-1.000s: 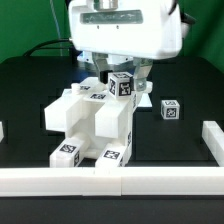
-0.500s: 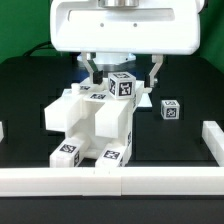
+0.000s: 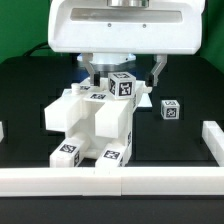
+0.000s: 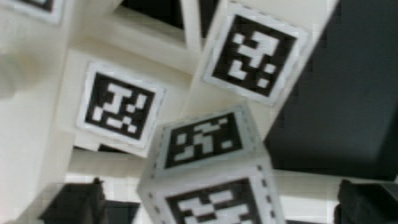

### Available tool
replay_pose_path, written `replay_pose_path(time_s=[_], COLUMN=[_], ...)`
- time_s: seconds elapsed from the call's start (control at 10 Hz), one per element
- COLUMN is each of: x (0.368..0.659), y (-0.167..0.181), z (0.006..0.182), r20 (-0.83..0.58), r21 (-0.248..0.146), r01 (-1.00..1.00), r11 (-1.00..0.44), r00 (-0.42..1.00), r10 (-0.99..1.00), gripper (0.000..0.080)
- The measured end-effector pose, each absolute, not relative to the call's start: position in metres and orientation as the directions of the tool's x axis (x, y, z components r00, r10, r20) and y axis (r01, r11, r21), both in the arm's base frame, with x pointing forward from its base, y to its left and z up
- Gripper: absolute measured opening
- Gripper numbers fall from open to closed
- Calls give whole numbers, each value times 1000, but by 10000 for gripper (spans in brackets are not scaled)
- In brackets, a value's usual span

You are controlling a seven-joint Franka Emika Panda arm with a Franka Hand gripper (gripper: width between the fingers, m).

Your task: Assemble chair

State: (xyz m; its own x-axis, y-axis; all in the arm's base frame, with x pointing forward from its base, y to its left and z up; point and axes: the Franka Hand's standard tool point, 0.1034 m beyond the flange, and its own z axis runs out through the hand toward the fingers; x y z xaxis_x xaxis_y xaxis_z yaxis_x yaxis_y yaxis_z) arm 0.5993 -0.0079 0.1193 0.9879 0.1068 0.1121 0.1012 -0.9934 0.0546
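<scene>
The partly built chair (image 3: 92,122) stands mid-table, a cluster of matte white blocks with tags on its front feet. A tagged block (image 3: 122,85) sits upright on top at its back. My gripper (image 3: 122,70) hangs right above it, open wide, with one finger (image 3: 88,68) on each side and clear of the block. In the wrist view the same block (image 4: 217,185) lies between the dark fingertips (image 4: 80,205) with gaps on both sides of my gripper (image 4: 222,207). More tagged chair faces (image 4: 121,103) fill that view.
A small loose tagged cube (image 3: 170,110) lies on the black table at the exterior view's right of the chair. White border rails run along the front (image 3: 110,182) and the right side (image 3: 211,140).
The fingers have opened slightly wider, and the hand has lifted a little. The block stays on the chair.
</scene>
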Motion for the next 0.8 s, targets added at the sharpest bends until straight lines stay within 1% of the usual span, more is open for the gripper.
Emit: replay_pose_path(time_s=[0.1,0.2,0.3,0.4,0.5,0.6,0.8], x=[598,598,598,598,598,598,598], y=[-9,-9,-9,-9,-9,-9,-9], z=[119,118,118,118,118,118,118], r20=[107,105,105,105,105,105,107], r21=[62,64,64,64,64,64,60], r01=[164,186,183,183,183,182,153], r11=[-985,-981,-981,-981,-981,-981,-986], r00=[980,976,976,976,976,977,982], r10=[170,192,189,189,189,188,159], gripper=[648,648,523,523,388,286,286])
